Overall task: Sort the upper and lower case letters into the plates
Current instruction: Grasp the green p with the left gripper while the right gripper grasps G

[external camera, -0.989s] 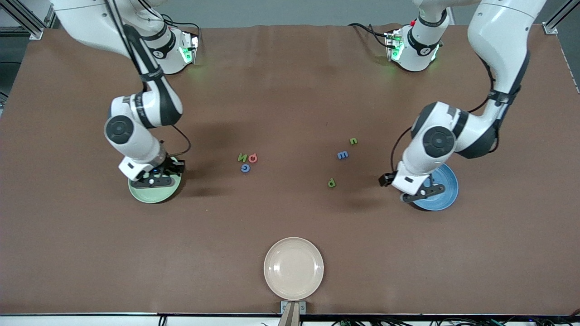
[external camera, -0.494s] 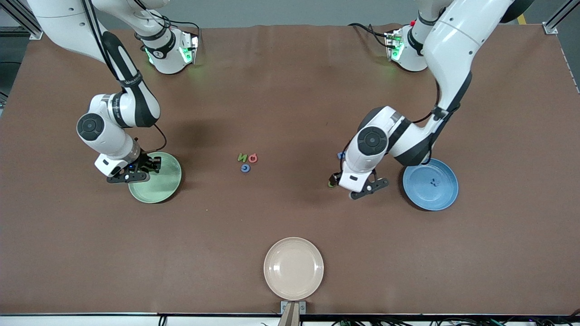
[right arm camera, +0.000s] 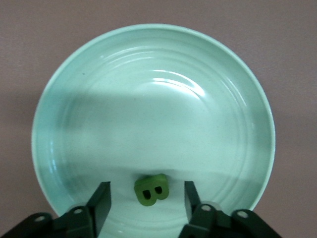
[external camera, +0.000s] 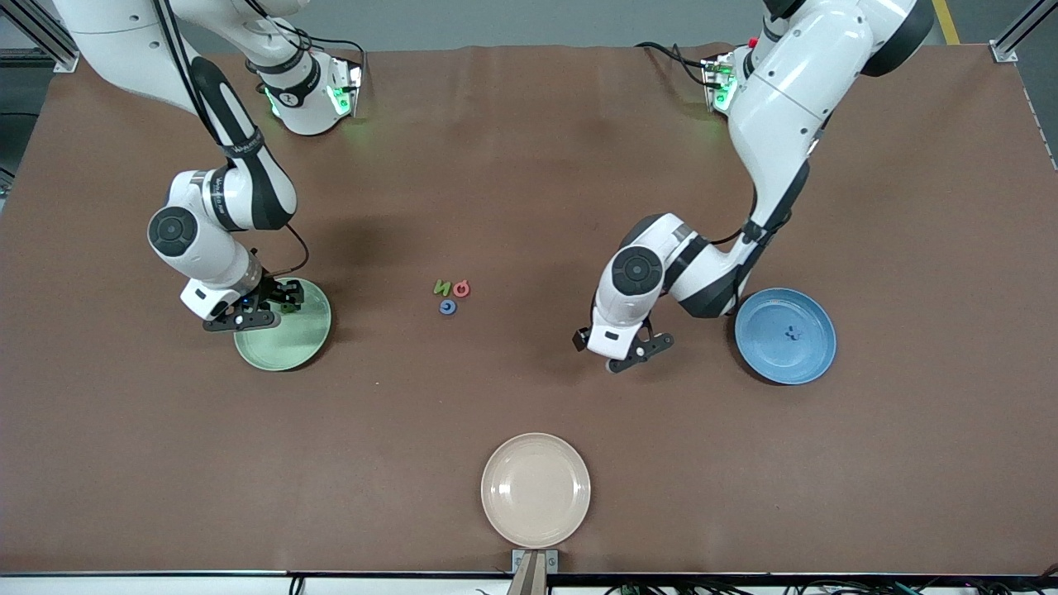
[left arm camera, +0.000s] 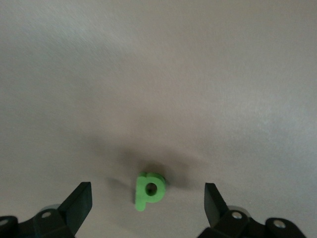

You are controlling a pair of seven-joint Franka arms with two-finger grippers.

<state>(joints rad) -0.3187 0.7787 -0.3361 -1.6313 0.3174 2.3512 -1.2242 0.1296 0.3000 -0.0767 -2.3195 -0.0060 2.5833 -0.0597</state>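
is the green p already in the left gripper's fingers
No, the green p lies flat on the brown table between the wide-open fingers of the left gripper, touching neither.

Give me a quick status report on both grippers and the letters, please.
Right gripper open over green plate, green B between its fingers. Left gripper open over green p. Three letters wait mid-table. Nothing in the way.
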